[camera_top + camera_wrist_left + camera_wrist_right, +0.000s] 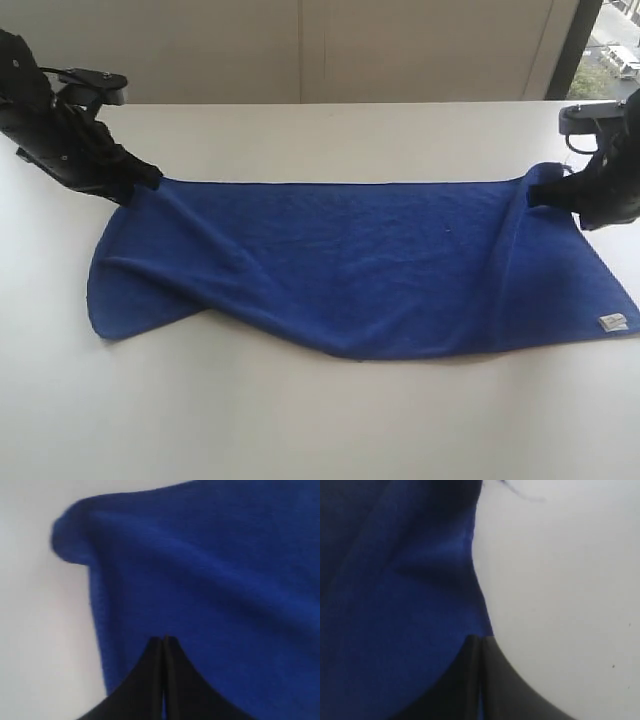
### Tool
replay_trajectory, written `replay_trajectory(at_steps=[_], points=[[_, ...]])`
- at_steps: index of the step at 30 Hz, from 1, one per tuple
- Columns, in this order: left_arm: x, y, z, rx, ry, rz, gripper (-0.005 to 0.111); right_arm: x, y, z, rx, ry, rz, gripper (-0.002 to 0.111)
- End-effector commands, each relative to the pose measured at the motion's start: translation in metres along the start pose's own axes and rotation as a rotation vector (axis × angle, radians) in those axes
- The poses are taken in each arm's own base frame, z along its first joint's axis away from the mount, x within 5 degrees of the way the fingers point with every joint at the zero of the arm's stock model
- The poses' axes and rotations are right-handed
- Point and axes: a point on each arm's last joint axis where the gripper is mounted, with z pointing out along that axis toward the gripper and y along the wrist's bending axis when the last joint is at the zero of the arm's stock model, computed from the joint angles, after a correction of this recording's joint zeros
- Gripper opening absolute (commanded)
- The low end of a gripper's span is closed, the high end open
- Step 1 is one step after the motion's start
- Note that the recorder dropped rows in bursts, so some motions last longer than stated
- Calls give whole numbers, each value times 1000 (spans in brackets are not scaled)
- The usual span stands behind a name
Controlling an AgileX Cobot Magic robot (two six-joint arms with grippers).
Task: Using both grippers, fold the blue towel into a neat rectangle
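Note:
The blue towel point(340, 265) lies lengthwise across the white table point(320, 420), with a small white tag point(612, 321) at its near right corner. My left gripper point(143, 180) is shut on the towel's far left corner. In the left wrist view its jaws point(164, 639) are pressed together with the blue towel point(210, 570) all round them. My right gripper point(535, 192) is shut on the far right corner. In the right wrist view it point(480, 639) pinches the hem of the towel point(395, 605). The far edge runs nearly straight between the two grippers, and creases fan out from each held corner.
The table's far edge point(330, 103) meets a pale wall just behind the grippers. A window point(610, 50) shows at the top right. Bare white tabletop lies in front of the towel and to the left of it.

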Motion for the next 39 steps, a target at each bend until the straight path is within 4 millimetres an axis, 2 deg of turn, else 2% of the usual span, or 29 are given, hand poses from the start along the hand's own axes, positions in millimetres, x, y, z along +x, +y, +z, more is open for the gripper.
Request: replay_trajectory(at_steps=[1, 5, 10, 17, 22, 27, 32, 37, 39], points=[[4, -19, 3, 78, 57, 40, 0, 9, 2, 0, -31, 91, 1, 0], [14, -26, 1, 132, 174, 41, 0, 16, 8, -2, -92, 168, 7, 0], [30, -32, -8, 189, 268, 71, 0, 17, 11, -3, -132, 174, -8, 0], [75, -34, 10, 199, 342, 109, 0, 15, 12, -1, -133, 148, -6, 0], [91, -35, 16, 215, 378, 141, 0, 20, 13, 13, -131, 186, -15, 0], [102, -34, 12, 223, 492, 208, 0, 29, 16, 33, -125, 239, -31, 0], [111, -26, 4, 193, 642, 302, 0, 32, 15, 39, -115, 250, -53, 0], [107, -22, 3, 131, 626, 266, 0, 31, 15, 39, -115, 242, -53, 0], [98, -25, -5, 147, 574, 227, 0, 31, 15, 39, -115, 242, -53, 0]])
